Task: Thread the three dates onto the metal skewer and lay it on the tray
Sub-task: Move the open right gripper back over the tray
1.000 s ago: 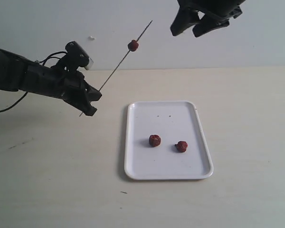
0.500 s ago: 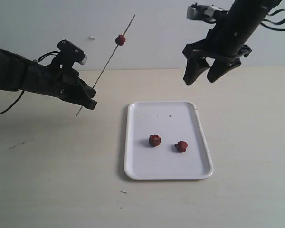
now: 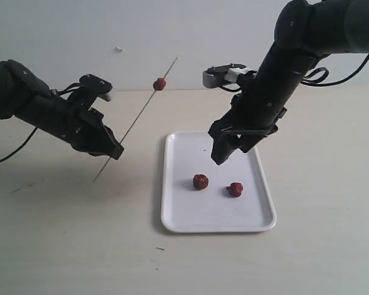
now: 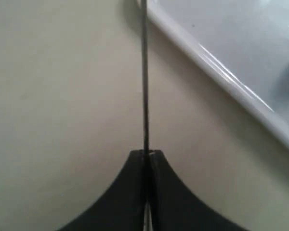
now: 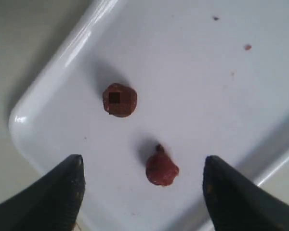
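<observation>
My left gripper [image 3: 114, 150] is shut on the thin metal skewer [image 3: 135, 120], which slants up to the right above the table. One date [image 3: 160, 83] is threaded near its upper tip. In the left wrist view the skewer [image 4: 145, 72] runs straight out of the shut gripper [image 4: 146, 153]. Two more dates [image 3: 200, 181] [image 3: 235, 189] lie on the white tray [image 3: 166, 184]. My right gripper [image 3: 227, 153] hangs open just above them. The right wrist view shows one date [image 5: 162, 169] between the open gripper's [image 5: 142, 161] fingers and the other date [image 5: 119, 100] farther off.
The tray [image 5: 62, 67] lies on a pale wooden table [image 3: 61, 233] in front of a white wall. Small dark specks [image 3: 220, 150] mark the tray's far end. The tray's rim [image 4: 221, 77] passes close beside the skewer in the left wrist view.
My right arm has come down from the upper right to just above the tray, jaws still wide. The left arm shifted and lowered the skewer a little, its date still threaded.
</observation>
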Tool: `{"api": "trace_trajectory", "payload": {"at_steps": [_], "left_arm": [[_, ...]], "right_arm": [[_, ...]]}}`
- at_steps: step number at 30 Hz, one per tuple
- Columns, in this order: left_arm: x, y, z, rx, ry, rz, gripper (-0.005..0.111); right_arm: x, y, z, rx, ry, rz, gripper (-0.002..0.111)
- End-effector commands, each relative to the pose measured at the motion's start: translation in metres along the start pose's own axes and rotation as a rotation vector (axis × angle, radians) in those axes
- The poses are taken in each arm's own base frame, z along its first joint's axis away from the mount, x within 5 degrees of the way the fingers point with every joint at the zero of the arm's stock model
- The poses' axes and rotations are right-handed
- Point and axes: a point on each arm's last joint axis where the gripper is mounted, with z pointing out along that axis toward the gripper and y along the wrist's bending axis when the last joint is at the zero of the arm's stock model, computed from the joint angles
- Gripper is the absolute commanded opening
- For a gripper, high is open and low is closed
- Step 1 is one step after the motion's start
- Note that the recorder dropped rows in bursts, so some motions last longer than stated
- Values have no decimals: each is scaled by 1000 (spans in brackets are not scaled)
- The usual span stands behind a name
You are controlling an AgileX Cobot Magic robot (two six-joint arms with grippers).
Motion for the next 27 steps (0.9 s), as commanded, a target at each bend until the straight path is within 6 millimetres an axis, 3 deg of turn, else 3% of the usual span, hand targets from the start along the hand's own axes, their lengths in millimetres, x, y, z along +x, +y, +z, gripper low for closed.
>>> {"api": "trace_trajectory", "payload": {"at_steps": [1, 6, 14, 19, 22, 27], "left_arm": [[-4, 1, -5, -27, -2, -1, 0], [-6, 5, -6, -65, -33, -19, 0], [-12, 10, -11, -133, -75, -14, 0], [-22, 6, -28, -149, -116, -2, 0], [-29, 1, -45, -154, -138, 38, 0], [-44, -4, -70, -146, -147, -8, 0]], "right_arm": [[-3, -5, 0, 62, -61, -131, 64], [-19, -11, -3, 135, -237, -161, 62], [-16, -5, -1, 85, -209, -161, 62], [-17, -8, 6, 84, -214, -148, 62], [-15, -10, 16, 71, -180, -165, 62], [-14, -8, 16, 34, -156, -156, 62]]}}
